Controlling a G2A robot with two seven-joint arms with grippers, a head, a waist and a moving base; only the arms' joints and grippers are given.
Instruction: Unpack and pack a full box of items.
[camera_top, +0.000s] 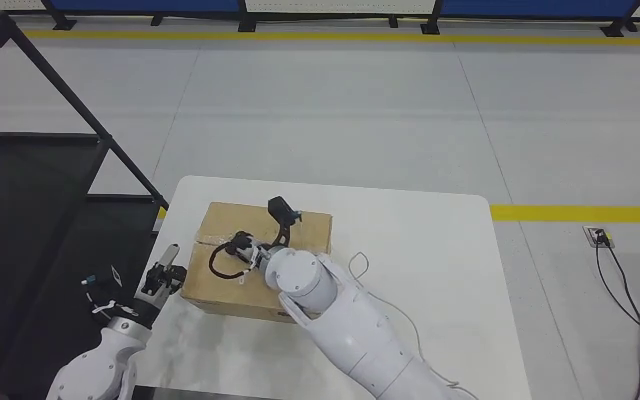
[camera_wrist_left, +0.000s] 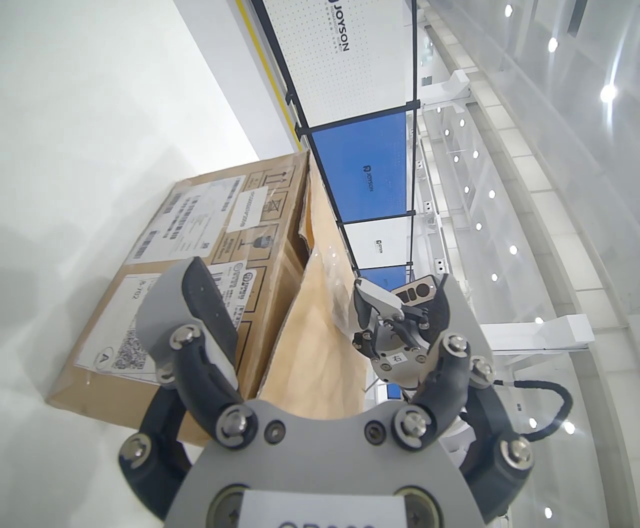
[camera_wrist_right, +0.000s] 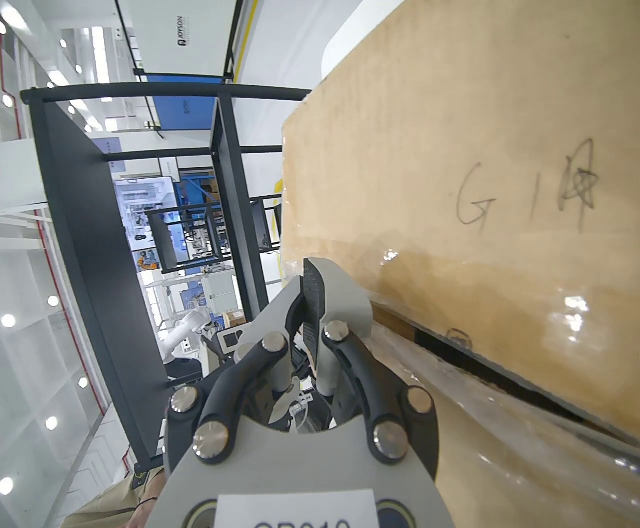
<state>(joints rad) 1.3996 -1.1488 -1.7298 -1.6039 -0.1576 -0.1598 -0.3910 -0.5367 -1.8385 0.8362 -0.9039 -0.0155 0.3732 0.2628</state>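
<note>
Sitting on table — box | left pincer spread beside it | right pincer closed above

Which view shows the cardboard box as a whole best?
The top view: nearly the whole cardboard box on the table, only its near side under the right arm. The left wrist view shows its labelled end and top; the right wrist view, a close flap with handwriting.

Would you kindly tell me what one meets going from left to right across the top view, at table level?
Left gripper → brown cardboard box → bare white tabletop → yellow floor stripe.
</note>
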